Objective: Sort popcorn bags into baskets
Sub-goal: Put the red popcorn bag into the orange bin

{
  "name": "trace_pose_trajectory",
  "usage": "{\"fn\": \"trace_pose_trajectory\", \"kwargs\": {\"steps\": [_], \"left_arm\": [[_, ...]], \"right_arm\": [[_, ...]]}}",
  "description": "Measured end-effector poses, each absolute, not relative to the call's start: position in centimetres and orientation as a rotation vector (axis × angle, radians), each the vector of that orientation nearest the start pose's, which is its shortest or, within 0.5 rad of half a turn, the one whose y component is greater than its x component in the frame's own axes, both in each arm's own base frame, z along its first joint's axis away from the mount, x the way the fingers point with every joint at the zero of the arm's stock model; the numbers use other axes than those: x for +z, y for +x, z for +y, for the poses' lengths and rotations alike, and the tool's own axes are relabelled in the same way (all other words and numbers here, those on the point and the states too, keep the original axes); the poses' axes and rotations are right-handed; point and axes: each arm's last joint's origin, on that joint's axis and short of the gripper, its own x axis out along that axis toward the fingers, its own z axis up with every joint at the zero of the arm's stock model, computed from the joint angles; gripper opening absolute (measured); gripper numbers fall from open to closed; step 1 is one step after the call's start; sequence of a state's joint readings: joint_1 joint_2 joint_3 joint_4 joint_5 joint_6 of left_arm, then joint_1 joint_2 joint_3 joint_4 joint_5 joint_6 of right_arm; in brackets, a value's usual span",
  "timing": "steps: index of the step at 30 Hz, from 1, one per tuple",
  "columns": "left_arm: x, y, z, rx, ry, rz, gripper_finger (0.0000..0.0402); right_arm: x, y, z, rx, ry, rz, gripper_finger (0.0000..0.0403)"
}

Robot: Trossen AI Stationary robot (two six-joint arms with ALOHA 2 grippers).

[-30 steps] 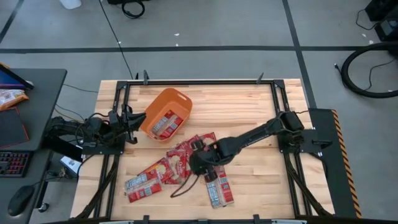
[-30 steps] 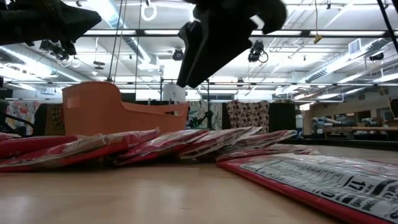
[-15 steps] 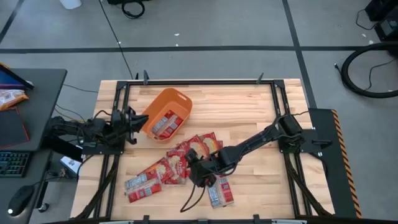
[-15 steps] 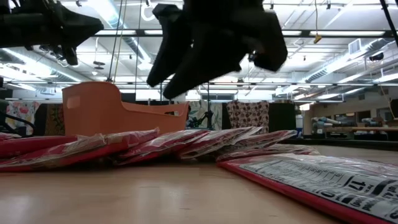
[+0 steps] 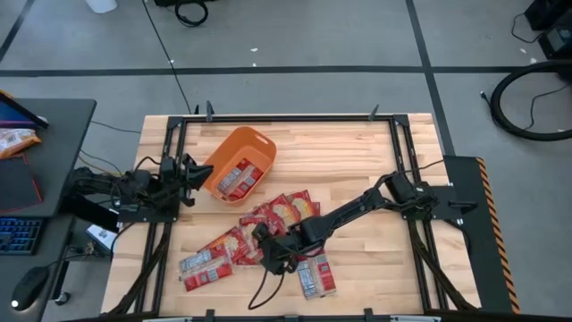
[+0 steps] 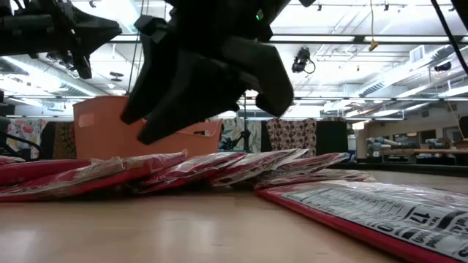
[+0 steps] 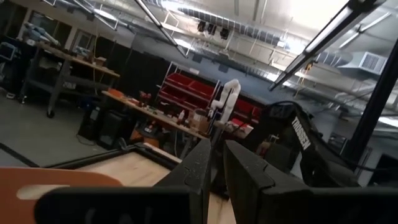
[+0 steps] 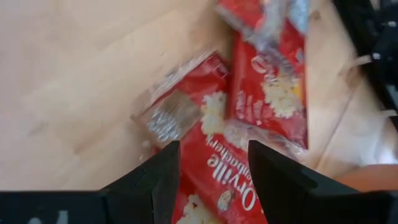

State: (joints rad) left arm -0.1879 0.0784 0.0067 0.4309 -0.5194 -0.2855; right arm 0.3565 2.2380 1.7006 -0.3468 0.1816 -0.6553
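The orange basket (image 5: 239, 159) stands at the table's far left with a few red popcorn bags (image 5: 237, 177) in it. Several more bags lie flat and overlapping in a pile (image 5: 279, 213) at mid-table, some at the near left (image 5: 210, 259) and one near the front (image 5: 315, 274). My right gripper (image 5: 268, 252) is open and hangs just above the pile's near-left part; in the right wrist view (image 8: 208, 177) red bags (image 8: 267, 93) show between its fingers. My left gripper (image 5: 191, 170) is shut and empty beside the basket's left side, above the table.
Black frame rails (image 5: 170, 215) run along the table's left and right sides. A black cable loop (image 5: 261, 288) hangs from my right gripper's wrist near the front edge. Bare wood (image 5: 357, 161) lies at the far right. In the low view the bags (image 6: 219, 166) lie in front of the basket (image 6: 110, 117).
My right gripper has gone toward the table's left and near edge and come down over the pile of bags, staying open. The bags and the basket have not moved.
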Motion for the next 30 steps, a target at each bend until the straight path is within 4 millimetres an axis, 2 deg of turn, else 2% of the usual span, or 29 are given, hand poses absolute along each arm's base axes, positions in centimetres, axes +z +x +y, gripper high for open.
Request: {"fn": "trace_pose_trajectory", "kwargs": {"steps": [7,12,19,25,30], "left_arm": [[19.9,9.4,-0.3,0.278,-0.405,-0.382,0.0048],[19.9,9.4,-0.3,0.278,-0.404,-0.382,0.0048],[19.9,9.4,-0.3,0.278,-0.404,-0.381,0.0048],[19.9,9.4,-0.3,0.279,-0.404,-0.38,0.0048],[19.8,9.4,-0.3,0.279,-0.4,-0.374,0.0048]], "right_arm": [[15.7,46.0,16.0,0.491,-0.893,0.801,0.0191],[15.5,46.0,15.4,0.52,-0.937,0.825,0.0174],[13.9,46.4,14.8,0.577,-1.013,0.825,0.0156],[13.4,46.7,14.7,0.556,-0.991,0.82,0.0151],[13.4,46.8,14.3,0.536,-0.944,0.834,0.0101]]}}
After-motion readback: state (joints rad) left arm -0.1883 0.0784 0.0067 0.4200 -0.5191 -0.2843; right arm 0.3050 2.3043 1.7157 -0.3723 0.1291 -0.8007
